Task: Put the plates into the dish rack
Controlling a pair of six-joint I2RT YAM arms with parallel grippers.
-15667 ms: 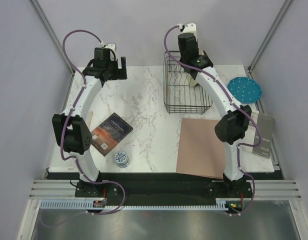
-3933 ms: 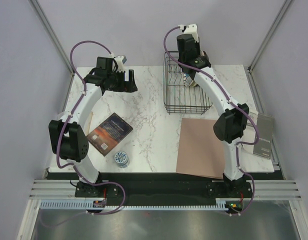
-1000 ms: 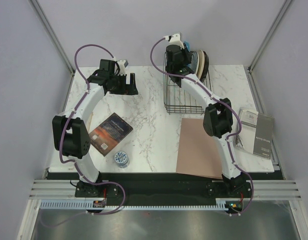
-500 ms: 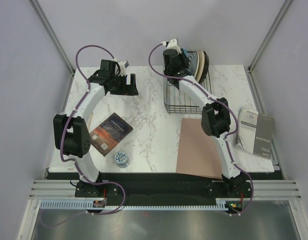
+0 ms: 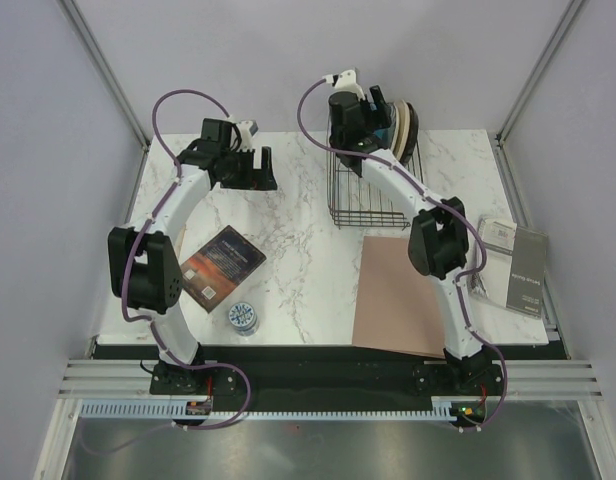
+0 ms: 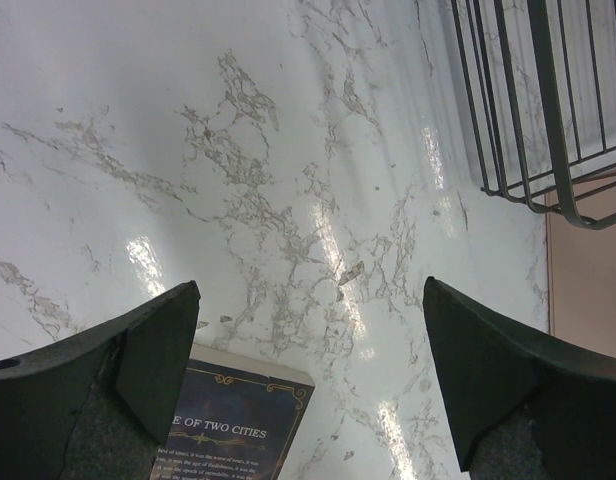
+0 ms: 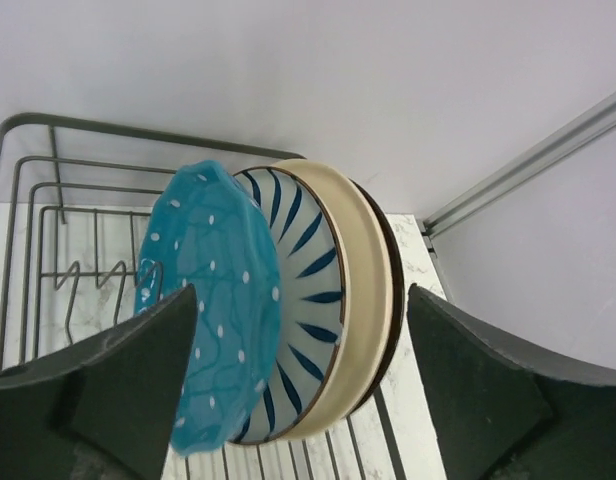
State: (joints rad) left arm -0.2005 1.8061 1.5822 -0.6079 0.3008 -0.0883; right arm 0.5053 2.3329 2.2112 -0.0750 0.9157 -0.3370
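Observation:
The black wire dish rack (image 5: pixel 373 205) stands at the back of the marble table. Several plates (image 5: pixel 402 126) stand on edge at its far right end. In the right wrist view they lean together: the teal dotted plate (image 7: pixel 213 320) in front, then the striped plate (image 7: pixel 308 300), the cream plate (image 7: pixel 370 290), and a dark rim (image 7: pixel 393 280) behind. My right gripper (image 7: pixel 300 290) hangs open over them, its fingers apart on either side and gripping nothing. My left gripper (image 6: pixel 310 290) is open above bare marble, left of the rack.
A dark book (image 5: pixel 223 265) and a small patterned cup (image 5: pixel 243 317) lie at the front left. A pink mat (image 5: pixel 398 295) lies in front of the rack, and a grey booklet (image 5: pixel 513 265) sits at the right edge. The rack's corner (image 6: pixel 538 110) shows in the left wrist view.
My right gripper has opened and let go of the teal plate, which now stands in the rack against the others. The left arm has moved.

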